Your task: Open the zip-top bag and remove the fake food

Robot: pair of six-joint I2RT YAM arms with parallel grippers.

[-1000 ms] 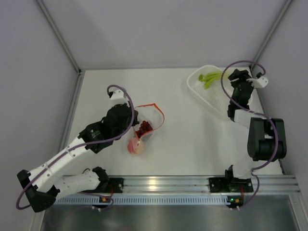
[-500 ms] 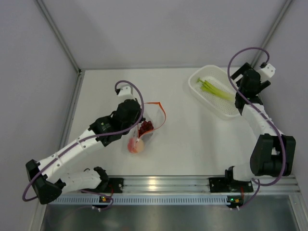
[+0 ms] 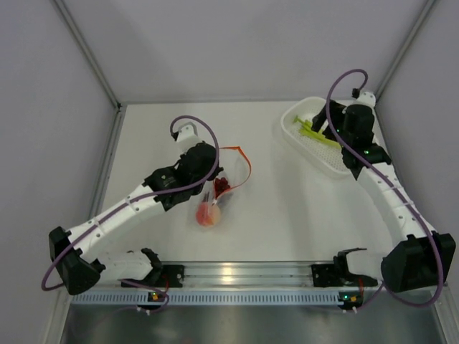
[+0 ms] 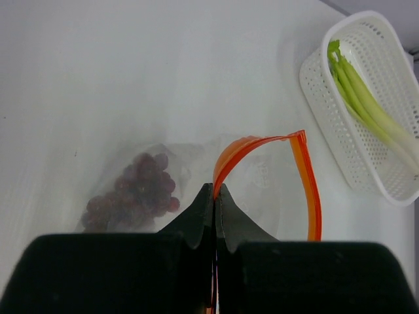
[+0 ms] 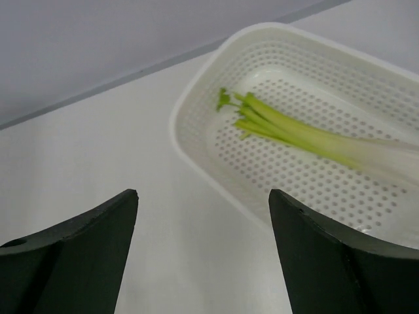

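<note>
The clear zip-top bag [image 3: 219,190] lies at table centre-left, its orange-red zipper strip [image 4: 302,171] spread open in a loop. My left gripper [image 4: 215,188] is shut on one side of that strip. The dark grape bunch [image 4: 132,193] and the round orange-pink fruit [image 3: 209,214] are inside the bag. The green stalk [image 5: 304,134] lies in the white perforated basket [image 5: 196,150] at the back right. My right gripper [image 5: 203,196] is open and empty, high above the basket's left part; it hovers at the basket in the top view [image 3: 331,129].
The white basket [image 3: 336,166] stands at the back right near the enclosure wall. Grey walls bound the table on the left, back and right. An aluminium rail [image 3: 244,274] runs along the near edge.
My left gripper has moved right and forward, pulling the bag's zipper strip with it. My right arm has swung left, its gripper now over the basket's left part. The stalk stays in the basket.
</note>
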